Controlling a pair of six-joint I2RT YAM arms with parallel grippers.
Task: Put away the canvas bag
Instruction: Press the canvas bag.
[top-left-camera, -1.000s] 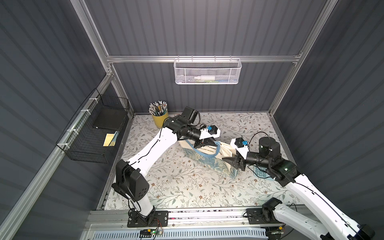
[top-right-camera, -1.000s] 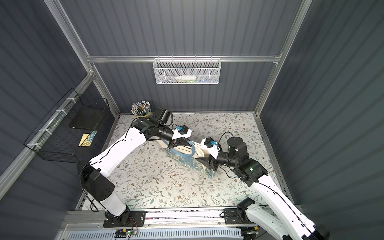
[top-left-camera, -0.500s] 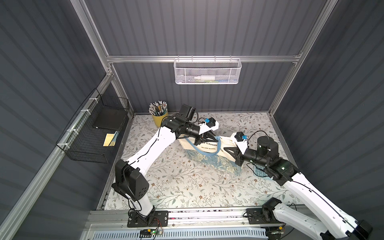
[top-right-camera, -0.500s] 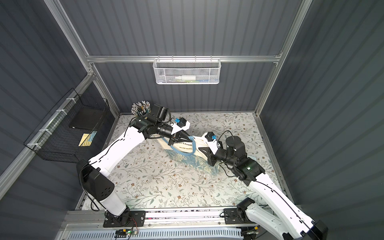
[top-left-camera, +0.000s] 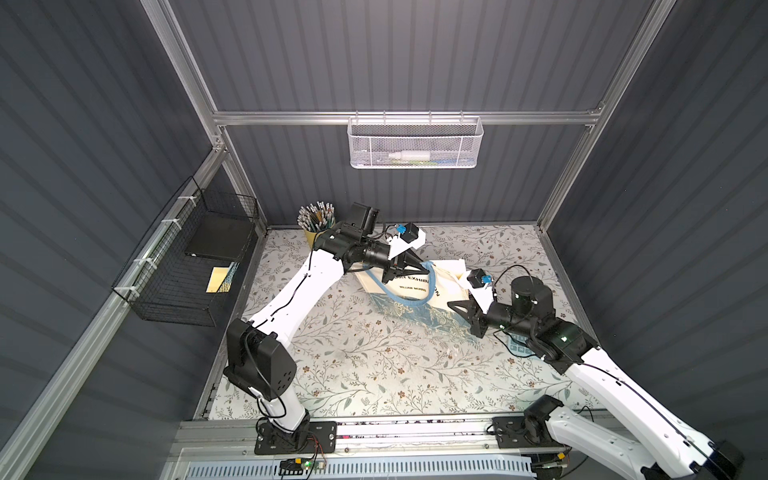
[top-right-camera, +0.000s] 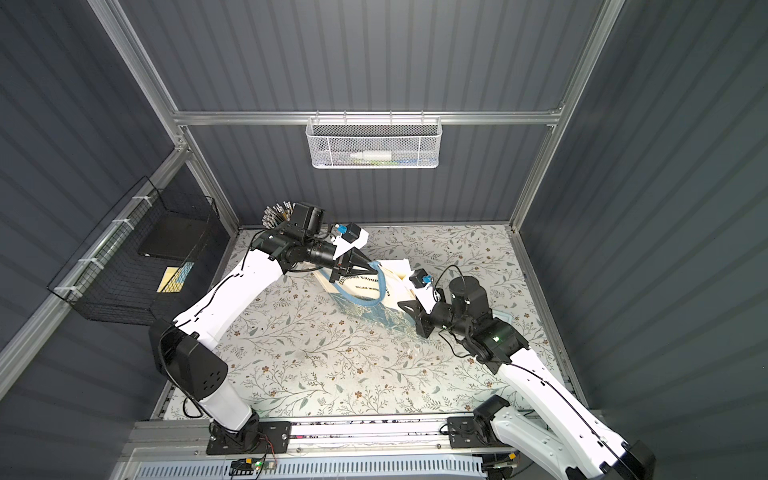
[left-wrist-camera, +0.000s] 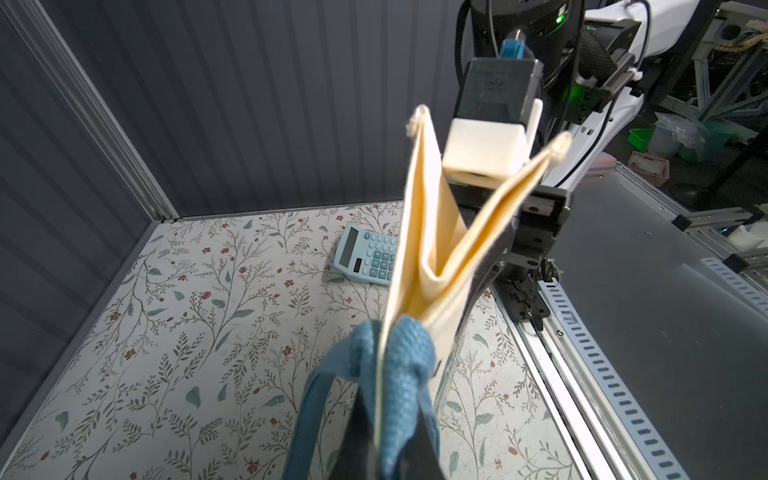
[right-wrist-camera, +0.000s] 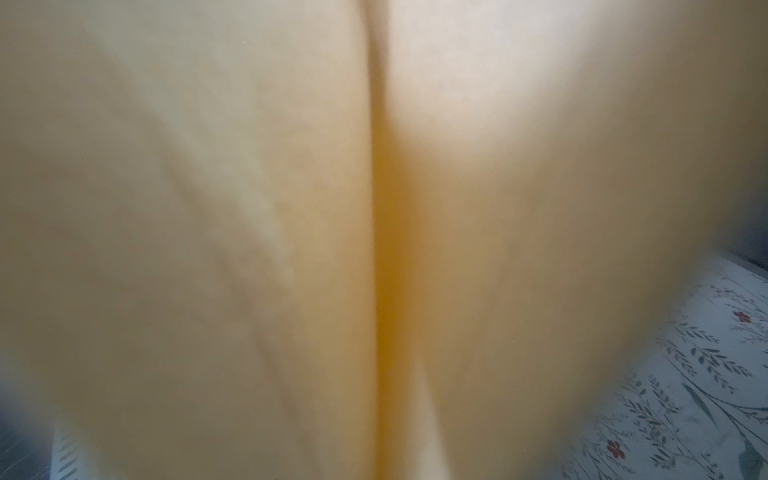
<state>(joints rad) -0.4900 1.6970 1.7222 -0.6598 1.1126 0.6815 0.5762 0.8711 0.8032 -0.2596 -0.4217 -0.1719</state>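
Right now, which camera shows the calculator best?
Left wrist: the calculator lies in plain sight, screen and keys visible, one edge behind the canvas bag. In both top views the right arm covers all but a pale-blue sliver. Right wrist shows mostly bag fabric, no calculator.

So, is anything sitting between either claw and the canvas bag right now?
Nothing visible. The left claw is shut on the canvas bag at its blue handles, and the right claw grips its cream edge. The calculator lies on the table, clear of both grips.
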